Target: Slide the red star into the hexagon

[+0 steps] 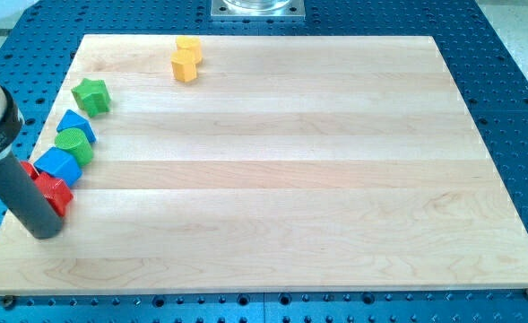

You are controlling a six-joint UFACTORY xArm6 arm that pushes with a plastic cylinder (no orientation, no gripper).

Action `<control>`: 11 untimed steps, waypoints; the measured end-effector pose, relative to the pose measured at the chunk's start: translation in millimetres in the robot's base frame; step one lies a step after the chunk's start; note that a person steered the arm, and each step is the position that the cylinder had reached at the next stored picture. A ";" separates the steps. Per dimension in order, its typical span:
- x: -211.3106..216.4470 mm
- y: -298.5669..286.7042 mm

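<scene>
The red star lies at the board's left edge, partly hidden behind my dark rod. My tip rests on the board just below and left of it, touching or nearly touching it. A yellow hexagon sits near the view's top, left of centre, far from the star. A second yellow block, whose shape I cannot make out, touches the hexagon from above.
A curved row of blocks runs up the left edge from the star: a blue block, a green cylinder, another blue block and a green star. A bit of red shows behind the rod.
</scene>
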State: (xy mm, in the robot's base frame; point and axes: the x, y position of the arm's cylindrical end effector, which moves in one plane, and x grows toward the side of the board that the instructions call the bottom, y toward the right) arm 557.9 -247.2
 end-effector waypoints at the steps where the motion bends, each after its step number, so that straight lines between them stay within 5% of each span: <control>1: 59.1 -16.8; 2: 31.4 -57.0; 6: -10.6 -56.6; 8: -18.6 25.8; 11: -139.1 92.8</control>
